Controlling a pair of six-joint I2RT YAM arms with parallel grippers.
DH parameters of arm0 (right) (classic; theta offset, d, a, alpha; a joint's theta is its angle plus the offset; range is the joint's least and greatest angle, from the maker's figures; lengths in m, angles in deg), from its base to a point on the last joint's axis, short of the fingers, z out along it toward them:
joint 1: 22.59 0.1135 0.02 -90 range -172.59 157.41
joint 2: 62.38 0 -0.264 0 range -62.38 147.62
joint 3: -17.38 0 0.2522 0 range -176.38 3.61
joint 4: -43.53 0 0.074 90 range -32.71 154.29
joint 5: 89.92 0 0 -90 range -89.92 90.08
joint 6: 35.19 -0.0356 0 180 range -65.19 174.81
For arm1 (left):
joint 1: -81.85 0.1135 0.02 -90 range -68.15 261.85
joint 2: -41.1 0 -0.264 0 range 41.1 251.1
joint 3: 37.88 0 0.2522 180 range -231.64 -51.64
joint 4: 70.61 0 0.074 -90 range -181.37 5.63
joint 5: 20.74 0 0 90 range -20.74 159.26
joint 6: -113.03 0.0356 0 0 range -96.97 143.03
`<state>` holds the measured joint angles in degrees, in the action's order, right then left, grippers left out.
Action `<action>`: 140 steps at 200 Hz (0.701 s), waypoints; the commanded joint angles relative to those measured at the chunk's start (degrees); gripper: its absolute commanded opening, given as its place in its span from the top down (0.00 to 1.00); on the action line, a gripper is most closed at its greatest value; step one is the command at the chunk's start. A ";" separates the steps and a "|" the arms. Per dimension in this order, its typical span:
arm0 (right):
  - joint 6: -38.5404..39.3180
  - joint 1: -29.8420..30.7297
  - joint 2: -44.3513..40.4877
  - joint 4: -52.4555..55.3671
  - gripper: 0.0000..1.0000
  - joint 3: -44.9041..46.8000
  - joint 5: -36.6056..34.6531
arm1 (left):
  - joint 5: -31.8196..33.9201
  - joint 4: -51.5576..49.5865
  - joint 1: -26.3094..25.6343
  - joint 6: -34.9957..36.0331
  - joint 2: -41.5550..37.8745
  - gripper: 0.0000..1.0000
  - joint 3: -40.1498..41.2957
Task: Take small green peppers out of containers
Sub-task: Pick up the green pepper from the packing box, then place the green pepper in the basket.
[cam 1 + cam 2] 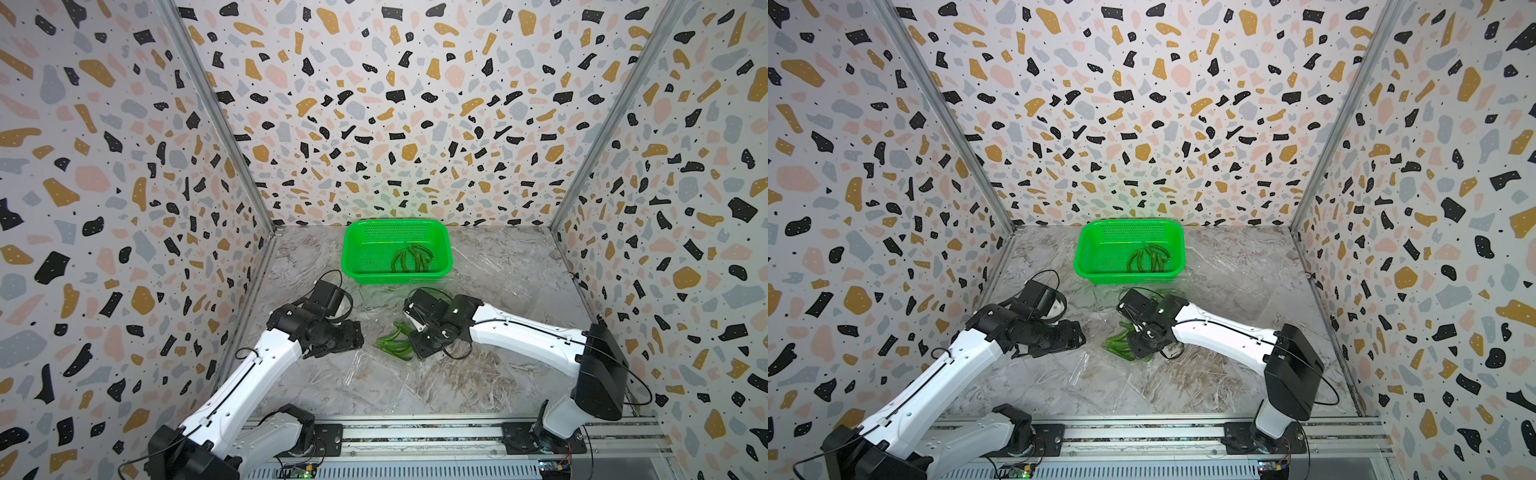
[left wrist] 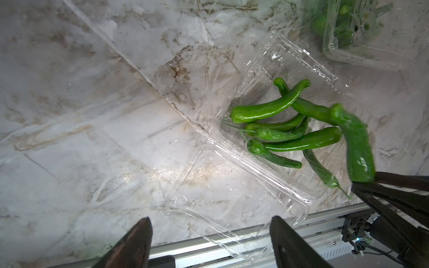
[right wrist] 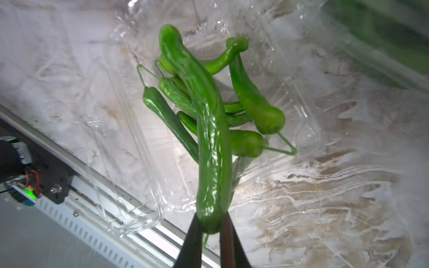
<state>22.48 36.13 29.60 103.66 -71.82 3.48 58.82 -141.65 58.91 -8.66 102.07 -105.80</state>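
Right gripper [image 3: 210, 218]: clamped on held pepper [image 3: 209, 139], lower centre of its wrist view.
Left gripper [image 2: 210, 219]: jaws apart, empty, bottom edge.
Container [image 2: 290, 58]: open, right of centre; loose peppers [image 2: 299, 141] inside.
Basket [image 1: 353, 259]: centre in both top views; basket peppers [image 1: 411, 259] inside, at right.

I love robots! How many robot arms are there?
2. The left arm reaches in from the near left. The right arm reaches in from the near right, its jaws shut on a small green pepper. None seems hidden.
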 commanded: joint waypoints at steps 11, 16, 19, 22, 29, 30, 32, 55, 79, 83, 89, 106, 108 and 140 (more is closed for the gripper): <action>-2.80 -2.44 -6.76 3.61 0.90 -2.95 2.32 | 0.20 0.41 0.27 -0.24 0.81 0.19 -1.52; -2.90 -2.96 -7.26 3.78 0.90 -3.50 2.67 | 0.22 0.42 0.30 -0.25 0.90 0.19 -1.61; -2.91 -3.40 -7.52 4.00 0.90 -3.97 3.01 | 0.18 0.52 0.35 -0.23 0.98 0.19 -1.64; -2.97 -3.80 -7.76 4.18 0.90 -4.47 3.28 | 0.16 0.57 0.28 -0.31 1.04 0.19 -1.66; -2.93 -4.82 -8.11 4.74 0.90 -5.47 4.13 | 0.15 0.67 0.34 -0.36 1.16 0.19 -1.66; -2.92 -4.97 -8.12 4.80 0.90 -5.62 4.28 | 0.15 0.67 0.30 -0.38 1.17 0.19 -1.66; -2.91 -5.29 -8.18 4.96 0.90 -5.91 4.45 | 0.15 0.74 0.29 -0.39 1.23 0.19 -1.62; -2.10 -8.20 -8.42 5.54 0.90 -9.80 5.97 | 0.07 0.94 0.35 -0.57 1.70 0.19 -1.57; 0.15 -12.23 -5.94 3.26 0.90 -14.44 7.47 | 0.35 0.70 0.31 -0.70 1.70 0.19 -1.75; 0.68 -13.05 -5.10 2.69 0.90 -15.35 7.65 | 0.41 0.56 0.34 -0.70 1.71 0.19 -1.79; 1.49 -14.25 -3.64 1.83 0.90 -16.74 7.82 | 0.65 0.31 0.33 -0.69 1.76 0.19 -1.90; 4.15 -17.70 1.15 -1.51 0.90 -20.80 7.97 | 1.14 -0.98 0.35 -0.62 1.63 0.19 -2.43; 4.44 -18.14 1.94 -1.98 0.91 -21.28 8.01 | 1.19 -1.10 0.33 -0.59 1.61 0.19 -2.51; 7.83 -23.96 13.96 -8.93 0.91 -30.59 8.62 | 1.30 -3.53 0.31 -0.71 0.74 0.19 -3.62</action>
<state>26.15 15.56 36.25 100.34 -96.63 11.52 59.28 -142.59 58.93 -9.18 103.78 -107.02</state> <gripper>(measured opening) 0.134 0.807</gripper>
